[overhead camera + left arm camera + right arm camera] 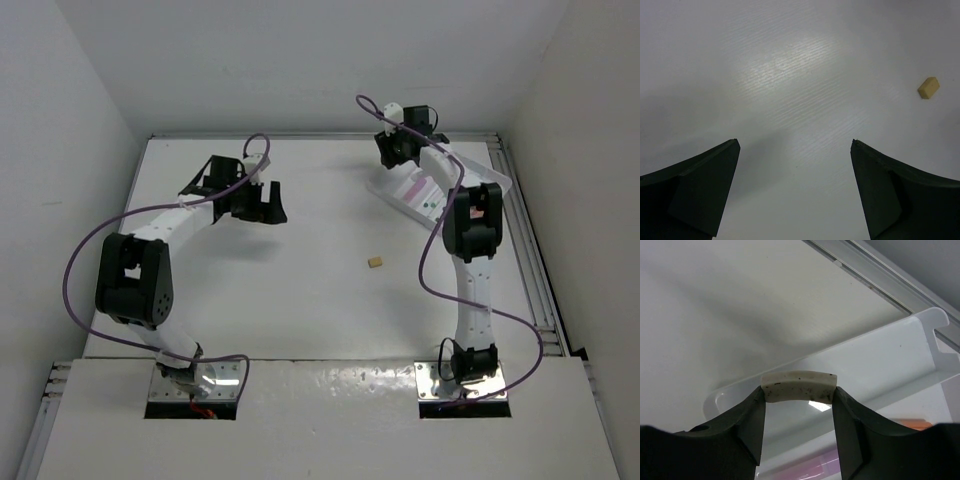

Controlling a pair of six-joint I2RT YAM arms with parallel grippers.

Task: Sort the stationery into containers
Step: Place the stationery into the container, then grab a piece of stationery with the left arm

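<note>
My right gripper (799,390) is shut on a speckled off-white eraser block (799,385), which bows upward between the fingertips. It hangs over the far end of the white divided tray (880,360), where a pink pen (805,465) and an orange-tipped item (912,423) lie in lower compartments. From above, the right gripper (392,148) sits at the tray's (395,196) far end. A small tan eraser (375,263) lies on the table's middle; the left wrist view shows this tan eraser (928,87) at its upper right. My left gripper (795,145) is open above bare table, and stands (268,205) left of centre.
A metal rail (525,240) runs along the table's right edge, close beside the tray. White walls enclose the table on the left, back and right. Purple cables loop from both arms.
</note>
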